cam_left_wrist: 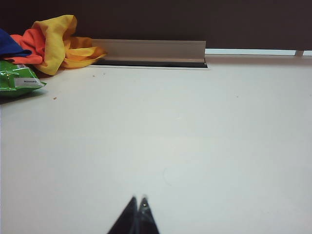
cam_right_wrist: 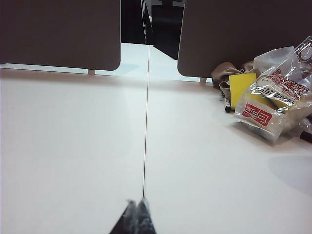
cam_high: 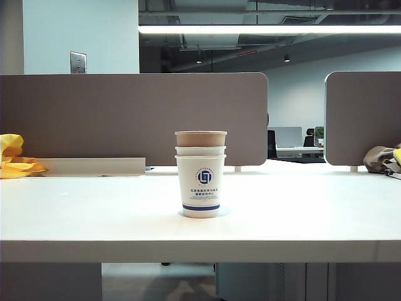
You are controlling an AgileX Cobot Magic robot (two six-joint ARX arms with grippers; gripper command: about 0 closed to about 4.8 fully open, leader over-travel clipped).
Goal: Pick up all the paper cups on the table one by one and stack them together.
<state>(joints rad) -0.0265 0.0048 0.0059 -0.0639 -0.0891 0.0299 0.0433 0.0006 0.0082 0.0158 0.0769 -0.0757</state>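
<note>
Three cups [cam_high: 200,175] stacked, left gripper [cam_left_wrist: 137,201], right gripper [cam_right_wrist: 136,202] closed

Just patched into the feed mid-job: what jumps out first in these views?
The stack of paper cups stands upright mid-table, brown cup nested on top of two white ones. Neither arm shows in the exterior view; the left gripper and right gripper hover shut over bare table. Crumpled cloths and plastic bags sit at the table's far sides.
</note>
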